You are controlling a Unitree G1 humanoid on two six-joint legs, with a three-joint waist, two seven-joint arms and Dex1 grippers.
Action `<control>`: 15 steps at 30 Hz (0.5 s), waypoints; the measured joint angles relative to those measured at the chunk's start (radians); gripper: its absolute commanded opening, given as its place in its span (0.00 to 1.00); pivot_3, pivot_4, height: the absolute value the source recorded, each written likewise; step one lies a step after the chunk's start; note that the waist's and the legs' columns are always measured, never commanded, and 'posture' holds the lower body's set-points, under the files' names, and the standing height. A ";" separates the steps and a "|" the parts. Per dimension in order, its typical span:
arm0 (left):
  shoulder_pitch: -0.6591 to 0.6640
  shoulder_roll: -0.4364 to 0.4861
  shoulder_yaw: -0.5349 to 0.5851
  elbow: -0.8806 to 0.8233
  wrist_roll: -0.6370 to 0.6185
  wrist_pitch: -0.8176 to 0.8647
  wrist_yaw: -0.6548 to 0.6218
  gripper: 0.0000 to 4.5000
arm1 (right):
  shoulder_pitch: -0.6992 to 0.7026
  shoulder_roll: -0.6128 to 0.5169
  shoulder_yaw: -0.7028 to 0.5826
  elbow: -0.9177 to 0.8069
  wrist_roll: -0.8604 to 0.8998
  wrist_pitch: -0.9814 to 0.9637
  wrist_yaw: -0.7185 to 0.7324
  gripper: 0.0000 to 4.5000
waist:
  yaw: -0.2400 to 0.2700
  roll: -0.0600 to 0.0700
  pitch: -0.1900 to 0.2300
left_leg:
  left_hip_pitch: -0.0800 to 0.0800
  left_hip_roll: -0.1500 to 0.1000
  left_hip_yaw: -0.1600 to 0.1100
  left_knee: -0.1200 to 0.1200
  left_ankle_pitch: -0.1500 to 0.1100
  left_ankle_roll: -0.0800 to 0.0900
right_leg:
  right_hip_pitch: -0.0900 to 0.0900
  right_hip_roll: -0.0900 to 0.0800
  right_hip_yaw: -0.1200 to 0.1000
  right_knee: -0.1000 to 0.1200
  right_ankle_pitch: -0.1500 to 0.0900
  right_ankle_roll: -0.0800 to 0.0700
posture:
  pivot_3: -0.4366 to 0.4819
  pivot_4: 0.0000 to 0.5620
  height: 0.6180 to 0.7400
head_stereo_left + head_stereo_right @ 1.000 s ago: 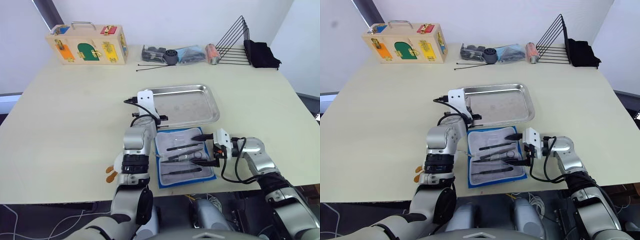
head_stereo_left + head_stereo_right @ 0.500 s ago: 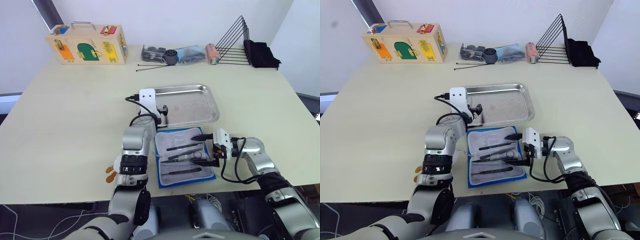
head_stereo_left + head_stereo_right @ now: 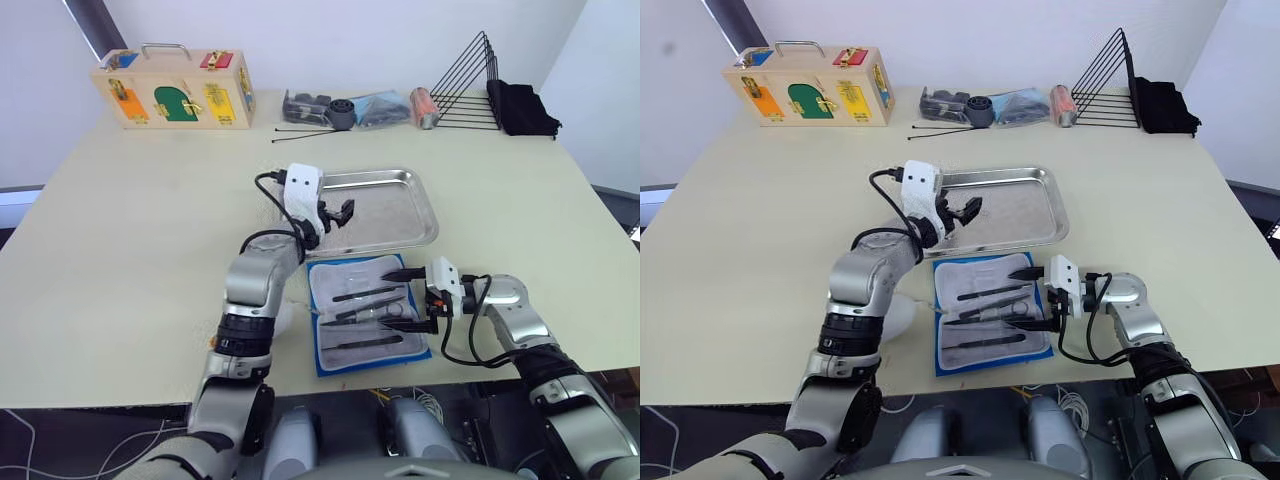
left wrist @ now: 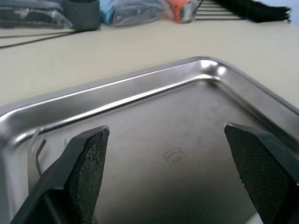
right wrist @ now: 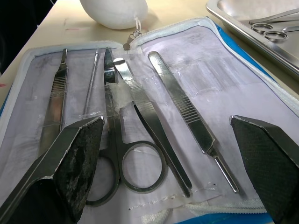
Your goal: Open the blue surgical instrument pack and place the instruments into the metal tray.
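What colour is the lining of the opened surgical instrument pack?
Pale grey-white lining inside the blue fabric instrument pack; the right wrist view shows it best.

No readable text is showing anywhere. A small stamped mark is sitting on the tray (image 4: 174, 157) floor, too faint to read; the pack (image 5: 196, 74) lining's print is likewise blurring out.

- My left arm rises from the lower left of the frame to the centre, elbow bent, wrist lifted.
- My left gripper (image 3: 343, 212) hangs there, fingers spread wide and empty.
- My right arm enters from the lower right, forearm level.
- My right gripper (image 3: 404, 299) points toward frame left, fingers wide apart, gripping nothing.
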 measured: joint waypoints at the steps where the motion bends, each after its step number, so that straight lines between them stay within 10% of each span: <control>1: 0.012 0.026 0.000 -0.010 -0.013 -0.008 -0.036 0.92 | 0.000 0.001 0.000 0.000 -0.001 0.000 -0.001 1.00 | -0.001 0.000 0.000 | 0.000 0.000 0.000 0.000 0.000 0.000 | 0.000 0.000 0.000 0.000 0.000 0.000 | 0.48 0.27 1.00; 15: 0.237 0.430 -0.001 -0.189 -0.300 -0.078 -0.699 0.92 | -0.005 0.009 0.000 0.007 -0.004 -0.001 0.003 1.00 | -0.005 0.001 0.001 | 0.001 0.003 0.000 -0.003 0.000 0.000 | -0.001 0.000 0.001 -0.002 -0.001 -0.001 | 0.48 0.27 1.00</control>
